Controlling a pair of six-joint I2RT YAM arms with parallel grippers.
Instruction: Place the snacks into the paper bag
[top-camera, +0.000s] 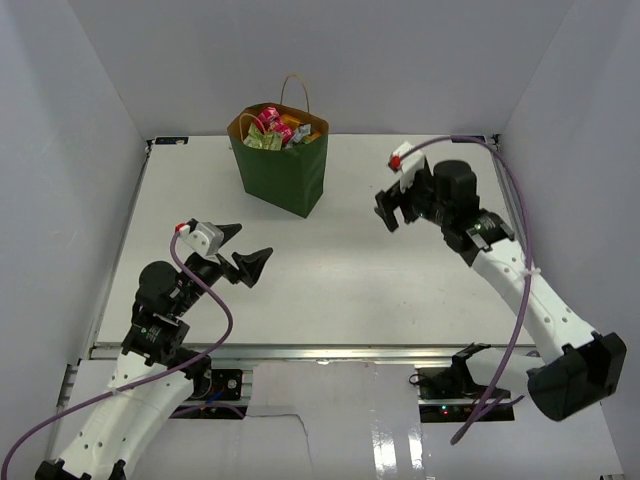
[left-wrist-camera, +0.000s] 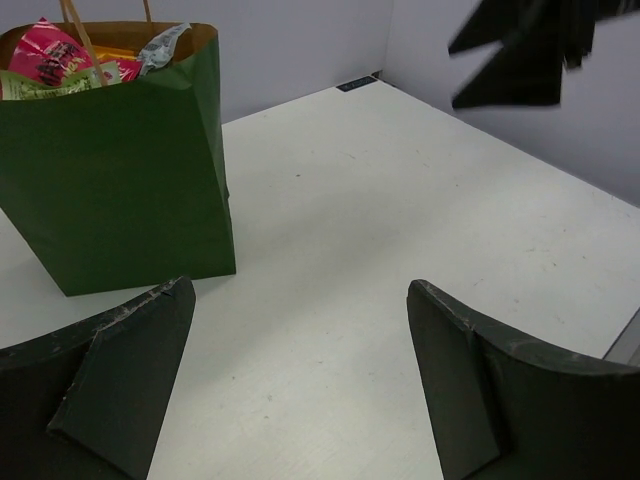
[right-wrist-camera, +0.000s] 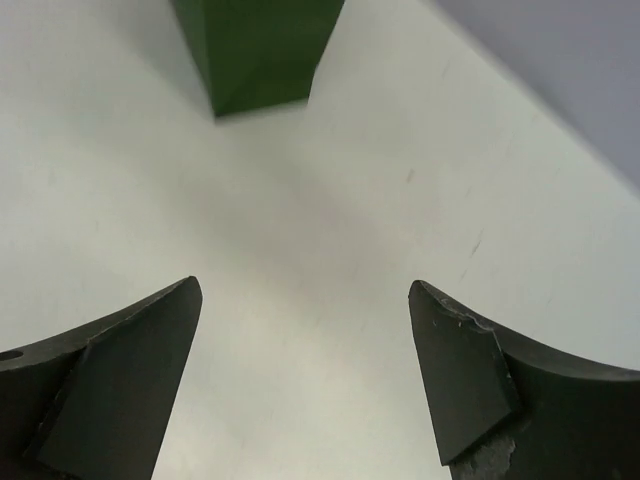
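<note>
The dark green paper bag (top-camera: 283, 170) stands upright at the back of the table, its tan handles up. Several snacks (top-camera: 275, 130) fill its mouth: pink, red, orange and light-green packets. The left wrist view shows the paper bag (left-wrist-camera: 110, 180) on the left with snacks (left-wrist-camera: 55, 62) poking above its rim. My left gripper (top-camera: 253, 242) hovers open over the near-left table, empty, as its wrist view confirms (left-wrist-camera: 300, 290). My right gripper (top-camera: 393, 212) hangs open to the right of the bag, nothing between its fingers (right-wrist-camera: 305, 290). Only the bag's lower corner (right-wrist-camera: 260, 50) shows in the right wrist view.
White walls (top-camera: 90, 110) enclose the white table (top-camera: 330, 290) on three sides. A metal rail (top-camera: 330, 350) runs along the near edge above the arm bases. In the left wrist view the right gripper (left-wrist-camera: 520, 60) appears as dark shapes at the top right.
</note>
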